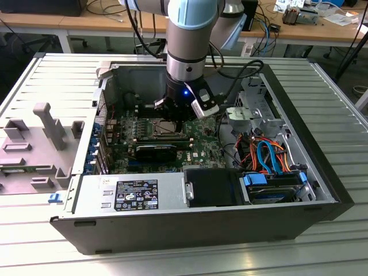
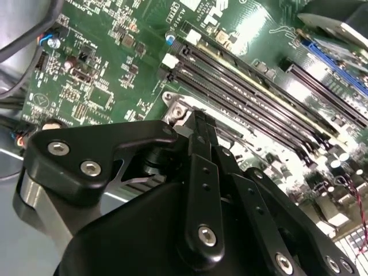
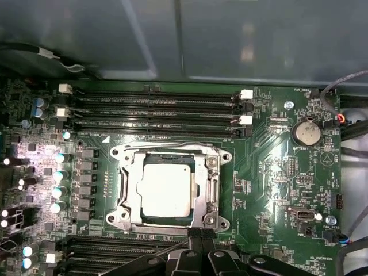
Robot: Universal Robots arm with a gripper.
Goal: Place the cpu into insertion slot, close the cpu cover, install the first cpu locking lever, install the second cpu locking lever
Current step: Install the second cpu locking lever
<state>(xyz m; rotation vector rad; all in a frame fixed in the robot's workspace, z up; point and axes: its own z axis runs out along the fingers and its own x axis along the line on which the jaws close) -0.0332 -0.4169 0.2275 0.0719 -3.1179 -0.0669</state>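
The cpu (image 3: 165, 190) is sitting flat in the insertion slot (image 3: 170, 223), with the cpu cover (image 3: 208, 187) lying down around it. The chip is looking light, stiff and fragile, best taken by its edges. The tool (image 3: 198, 234) is hanging at the socket's rim, its tips pressed together, seemingly touching a locking lever, though that contact is hard to confirm.
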